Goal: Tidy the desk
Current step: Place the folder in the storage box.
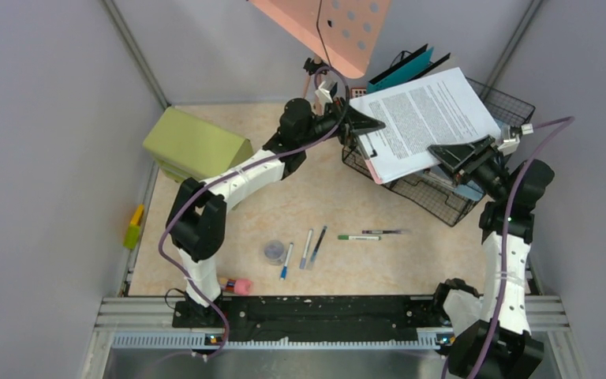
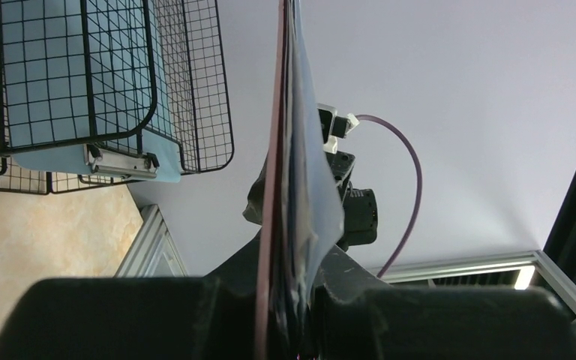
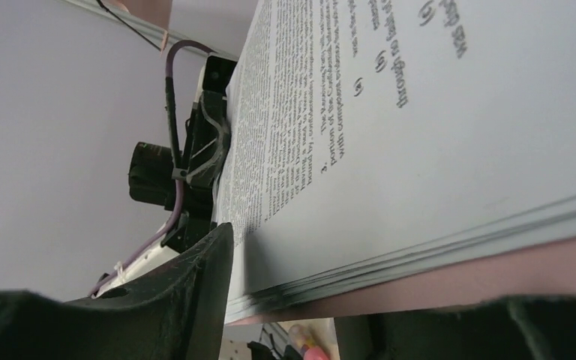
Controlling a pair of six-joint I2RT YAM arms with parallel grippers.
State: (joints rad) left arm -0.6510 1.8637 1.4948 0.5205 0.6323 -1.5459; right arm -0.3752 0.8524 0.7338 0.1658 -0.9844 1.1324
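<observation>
Pale marbled beige desk lies beneath both claws. Left claw pinches a white printed paper stack; right claw straddles it, grip unclear.

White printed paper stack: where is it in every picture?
Top external: white printed paper stack at the upper right, over the black wire basket.
Left wrist: the stack is in the centre, edge-on, a thin upright strip.
Right wrist: the stack fills the upper right, print visible.
Shared landmark: the pink backing sheet under the pages.
</observation>
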